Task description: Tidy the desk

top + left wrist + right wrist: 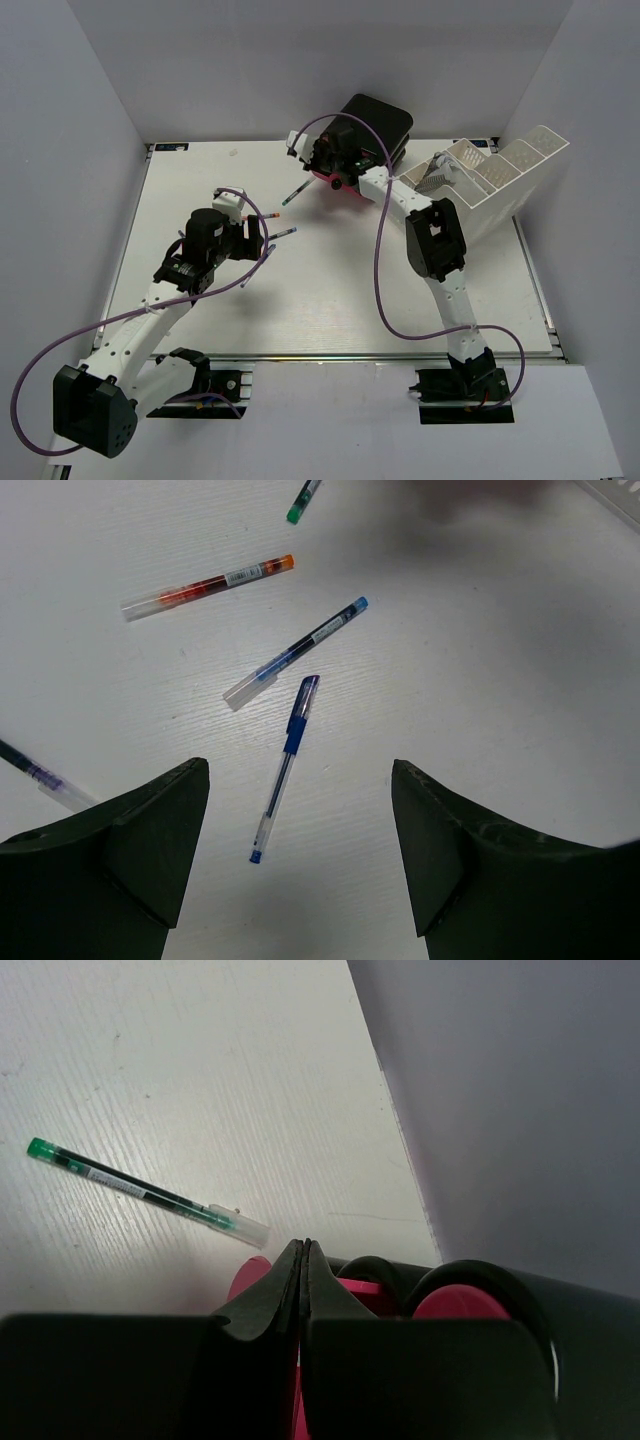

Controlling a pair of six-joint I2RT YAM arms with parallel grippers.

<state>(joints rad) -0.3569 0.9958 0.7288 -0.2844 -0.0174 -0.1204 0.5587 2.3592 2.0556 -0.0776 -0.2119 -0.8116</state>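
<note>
The white desk (330, 290) holds several loose pens. In the left wrist view a blue pen (285, 770) lies between my open left gripper's (298, 775) fingers, below them on the desk. A capped blue-tipped pen (295, 653), an orange pen (205, 585), a green pen end (303, 502) and a purple pen (40, 777) lie around it. My right gripper (303, 1245) is shut with nothing visible between its jaws. It sits right over the pink front of the black-and-pink drawer unit (440, 1290). The green pen (140, 1192) lies just in front of it, to the left.
The drawer unit (380, 120) stands at the desk's far edge. A white perforated compartment tray (500, 175) leans at the far right. Grey walls close in the desk on three sides. A silver rail (400, 358) runs along the near edge.
</note>
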